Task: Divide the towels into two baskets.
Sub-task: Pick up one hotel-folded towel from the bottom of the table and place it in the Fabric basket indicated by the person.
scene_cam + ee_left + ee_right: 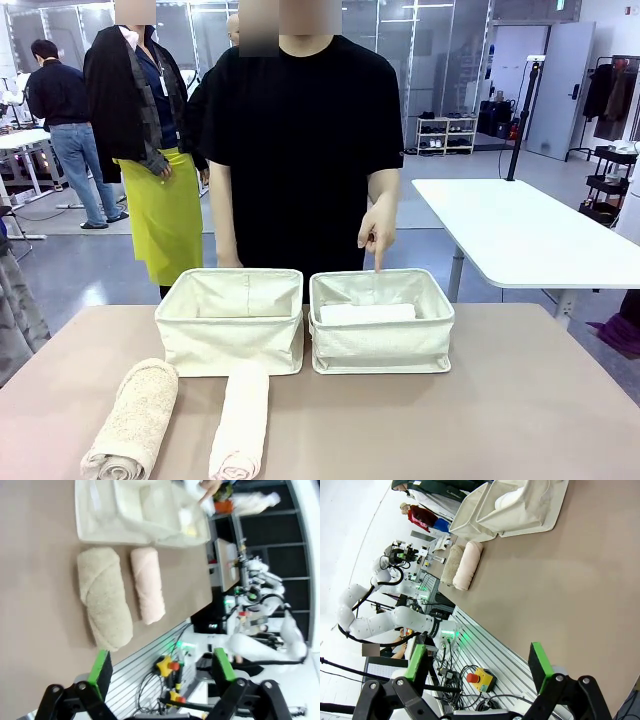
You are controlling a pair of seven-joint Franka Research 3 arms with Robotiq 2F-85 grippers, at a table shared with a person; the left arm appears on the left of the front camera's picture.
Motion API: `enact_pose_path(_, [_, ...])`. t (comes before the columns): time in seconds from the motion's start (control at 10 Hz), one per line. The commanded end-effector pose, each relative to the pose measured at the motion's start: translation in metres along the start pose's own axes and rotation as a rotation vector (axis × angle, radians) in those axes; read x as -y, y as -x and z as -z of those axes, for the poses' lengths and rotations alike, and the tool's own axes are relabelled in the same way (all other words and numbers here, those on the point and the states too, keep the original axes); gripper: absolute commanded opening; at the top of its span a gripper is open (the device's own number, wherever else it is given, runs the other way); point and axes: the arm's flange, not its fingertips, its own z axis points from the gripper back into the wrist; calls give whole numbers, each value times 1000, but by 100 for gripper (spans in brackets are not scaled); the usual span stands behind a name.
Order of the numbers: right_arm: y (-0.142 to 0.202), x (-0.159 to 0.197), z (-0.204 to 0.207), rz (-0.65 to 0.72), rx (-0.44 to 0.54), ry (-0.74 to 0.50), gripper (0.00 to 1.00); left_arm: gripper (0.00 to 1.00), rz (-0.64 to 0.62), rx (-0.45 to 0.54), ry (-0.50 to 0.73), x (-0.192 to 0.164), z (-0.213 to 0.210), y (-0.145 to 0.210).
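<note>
**Counter** (520,400): pale brown, and it carries everything. All places are given from the left basket (230,340).

**Left basket:** soft-walled cream canvas, standing at the far middle. Its floor is hidden from me.

**Right basket** (382,345): the twin of the left basket, just beside it on my right.

**Tan towel** (132,420): the thicker roll. It lies on the counter on my side of the left basket, off its left corner, slanting toward me.

**Cream towel** (240,420): a slimmer roll before the left basket's right corner. One end is close to the wall, and it lies apart from the tan one.

**White towel** (367,313): inside the right basket. A person's hand (378,225) points down over that basket's far rim.

**My left fingers** (102,667) **and right fingers** (540,667): spread wide and holding nothing, well back from the left basket.

**Handling, as I judge it:** the terry rolls are light, soft and not slippery. They would sag and unroll if taken by an end. I would pinch across the middle of a roll, deep enough to trap every layer.
</note>
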Motion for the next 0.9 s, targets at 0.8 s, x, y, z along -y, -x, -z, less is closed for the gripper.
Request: enact_pose_path(0.8, [2, -5, -1, -13, 8, -6, 100, 100, 45, -193, -531, 23, 164, 16])
